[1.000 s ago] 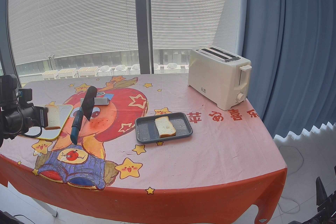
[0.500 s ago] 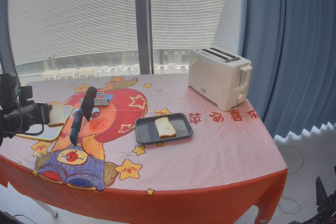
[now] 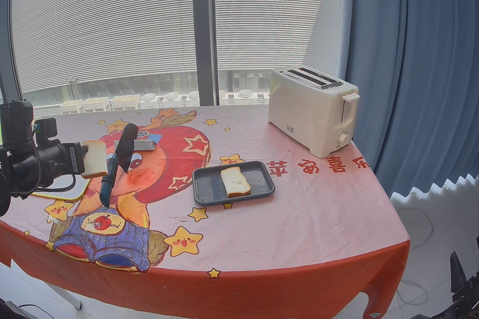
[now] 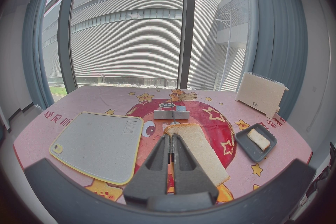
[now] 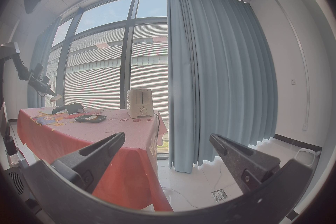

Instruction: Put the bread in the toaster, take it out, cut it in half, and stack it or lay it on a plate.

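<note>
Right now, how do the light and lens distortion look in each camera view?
Head view: even daylight through the window, soft shadows on the tablecloth, mild bowing at the edges. Left wrist view: strong fisheye, dark rounded corners, window frame curving behind the bread. Right wrist view: fisheye too, curtain bulging, rippled banding on the facade outside.

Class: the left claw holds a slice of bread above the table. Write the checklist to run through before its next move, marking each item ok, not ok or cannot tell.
1. Left claw shut on the slice: ok.
2. Slice lifted off the board: ok.
3. Way to the tray free: probably not ok; the knife stands propped right beside the slice, on the tray's side.
4. Bare room on the tray beside the piece lying there: ok.
5. Right claw open, away from the table: ok.
</note>
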